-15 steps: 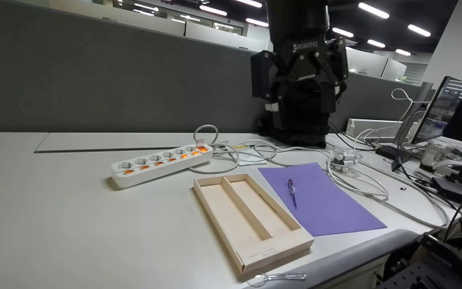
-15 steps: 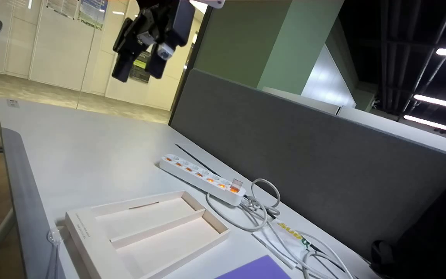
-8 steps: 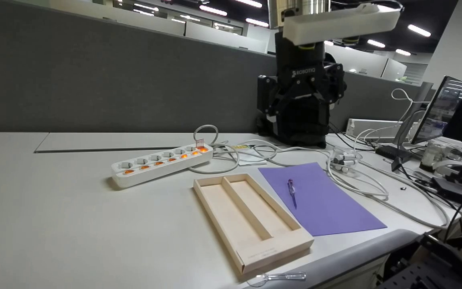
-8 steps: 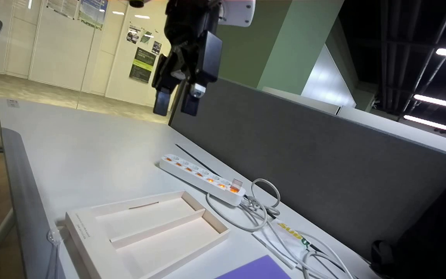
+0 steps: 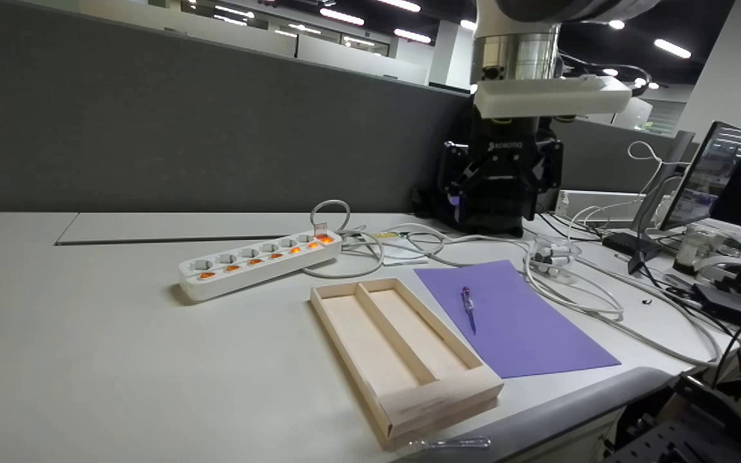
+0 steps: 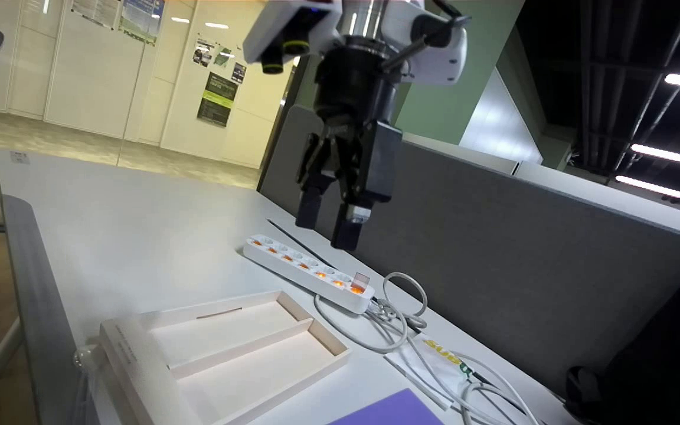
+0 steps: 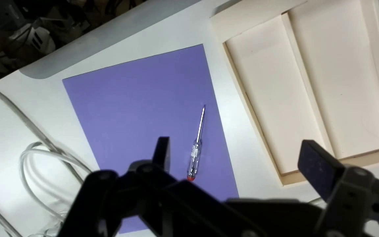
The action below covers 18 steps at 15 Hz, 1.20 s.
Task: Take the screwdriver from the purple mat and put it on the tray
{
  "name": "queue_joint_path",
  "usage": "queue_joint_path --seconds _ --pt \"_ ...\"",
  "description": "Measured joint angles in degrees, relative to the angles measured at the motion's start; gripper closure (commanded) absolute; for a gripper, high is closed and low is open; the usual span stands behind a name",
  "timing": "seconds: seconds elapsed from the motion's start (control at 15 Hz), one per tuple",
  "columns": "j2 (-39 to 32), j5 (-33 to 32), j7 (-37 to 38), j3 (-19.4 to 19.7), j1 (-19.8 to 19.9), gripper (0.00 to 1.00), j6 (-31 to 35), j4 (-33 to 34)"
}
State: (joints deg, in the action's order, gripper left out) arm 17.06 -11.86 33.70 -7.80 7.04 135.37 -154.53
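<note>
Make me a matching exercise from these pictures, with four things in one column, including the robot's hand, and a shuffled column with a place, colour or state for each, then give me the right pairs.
Things
1. Screwdriver
2. Tray
3. Power strip
4. Hand

Places, colours, states
A. White and orange
B. Open, holding nothing
C. Lying on the purple mat
D. Split into two long compartments

Right pairs: 1-C, 2-D, 3-A, 4-B
</note>
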Motion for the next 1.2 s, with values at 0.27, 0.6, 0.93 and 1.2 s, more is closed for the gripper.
queue_joint_path --seconds 0.27,0.6,0.93,1.2 --pt "-2.2 10.2 -8.6 6.4 0.0 0.0 3.5 -0.9" --pt "-2.2 11.5 -9.4 6.9 -0.3 0.0 3.6 -0.9" --pt "-5.1 10.9 -6.2 6.8 0.7 0.0 10.0 -1.3" --pt "-10.8 8.8 -1.7 6.8 1.6 0.0 17.4 -1.3"
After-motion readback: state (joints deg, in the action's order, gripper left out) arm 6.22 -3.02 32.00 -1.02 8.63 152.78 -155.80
